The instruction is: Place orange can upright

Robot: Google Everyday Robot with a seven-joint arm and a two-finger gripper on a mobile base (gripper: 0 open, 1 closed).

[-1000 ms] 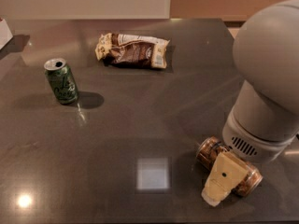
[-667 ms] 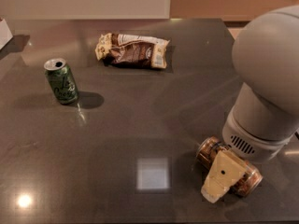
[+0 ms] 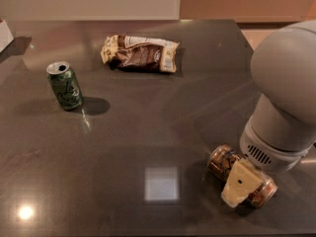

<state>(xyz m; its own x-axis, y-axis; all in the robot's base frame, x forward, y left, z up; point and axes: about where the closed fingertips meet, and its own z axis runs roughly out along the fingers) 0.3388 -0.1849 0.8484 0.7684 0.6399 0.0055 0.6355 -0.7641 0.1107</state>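
On the dark table [image 3: 123,147], a green can [image 3: 65,87] stands upright at the far left, and a snack bag [image 3: 140,53] lies flat at the far middle, both well apart from the action. At the near right, the orange can [image 3: 221,161] lies on its side, its top pointing left and far. The gripper [image 3: 243,179] straddles it beneath the bulky grey arm [image 3: 286,107]. One cream finger [image 3: 239,185] stands in front of the can's middle, not yet pressing on it, while the other is hidden behind the can. The grip is only starting to close on the can, which is not lifted. The step in hand appears to be the grasp, with the can not yet raised. The next move likely calls for lifting it clear, turning it vertical and setting its base down squarely.
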